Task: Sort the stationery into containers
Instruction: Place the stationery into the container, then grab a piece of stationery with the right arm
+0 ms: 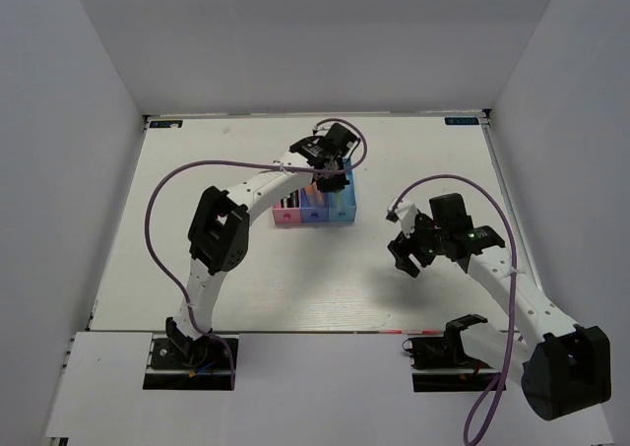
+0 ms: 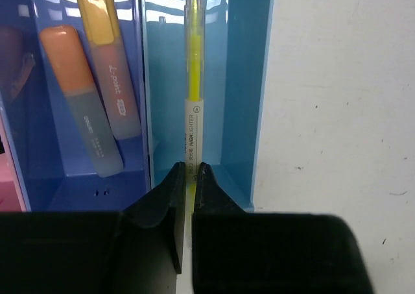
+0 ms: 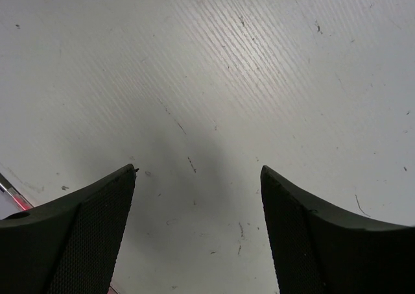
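Highlighters (image 2: 81,106) in purple bin (image 2: 91,189); stick (image 2: 192,80), light-blue bin (image 2: 245,80).

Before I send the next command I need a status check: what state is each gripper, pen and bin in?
Left gripper: shut on the yellow highlighter.
Yellow highlighter: held, far end inside the light blue bin.
Right gripper: open, empty, over the table.
Orange highlighters: two, resting loose in the dark blue bin.
Pink bin: contents unclear.

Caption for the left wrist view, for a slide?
Left gripper pinches a thin yellow highlighter inside the light blue bin; two orange highlighters sit in the dark blue bin.
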